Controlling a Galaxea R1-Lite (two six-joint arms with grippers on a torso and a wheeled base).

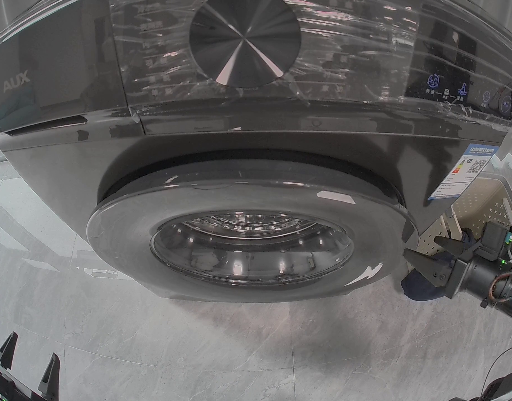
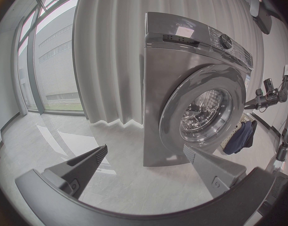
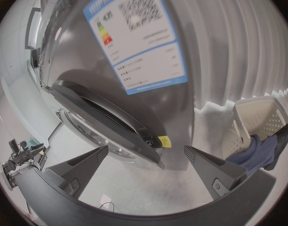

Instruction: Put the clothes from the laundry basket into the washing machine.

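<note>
The grey washing machine (image 1: 72,157) stands right in front of me, its round glass door (image 1: 250,240) standing slightly ajar. My right gripper (image 1: 428,254) is open beside the door's right edge (image 3: 156,160), with nothing between its fingers. On the floor right of the machine stands the cream laundry basket (image 3: 260,116), and dark blue clothes (image 3: 260,153) hang over its rim. My left gripper (image 1: 27,357) is open and empty, low at the near left, well away from the machine (image 2: 169,88).
The floor is pale grey tile (image 1: 267,346), with free room in front of the machine. A white curtain (image 2: 112,63) hangs behind the machine, and large windows (image 2: 53,54) lie off to its far side.
</note>
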